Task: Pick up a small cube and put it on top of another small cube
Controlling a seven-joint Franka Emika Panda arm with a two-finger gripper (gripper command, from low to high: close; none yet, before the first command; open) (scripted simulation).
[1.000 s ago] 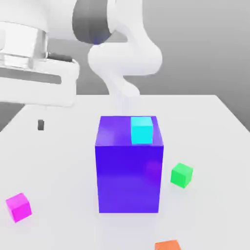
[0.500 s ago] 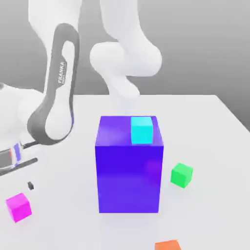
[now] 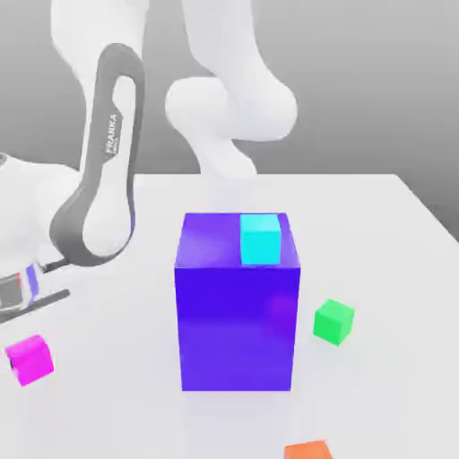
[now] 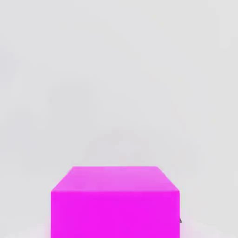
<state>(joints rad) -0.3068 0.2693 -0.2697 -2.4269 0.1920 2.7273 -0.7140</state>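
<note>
The small magenta cube (image 3: 30, 359) is at the exterior view's far left, near the table's front, and looms close in the hand view (image 4: 115, 202). My gripper (image 3: 25, 344) comes down onto it from the white hand above and is shut on it. The fingers themselves are mostly hidden by the hand and the cube. The small green cube (image 3: 333, 320) rests on the table to the exterior view's right of the big block, well apart from the gripper.
A big blue-violet block (image 3: 238, 309) stands mid-table between the two cubes, with a small cyan cube (image 3: 261, 238) on its top. A small orange cube (image 3: 307, 451) lies at the front edge. The arm's white links rise behind.
The arm swung down over the magenta cube and the gripper went from open to shut. The cube now sits a little higher and further left in the exterior view.
</note>
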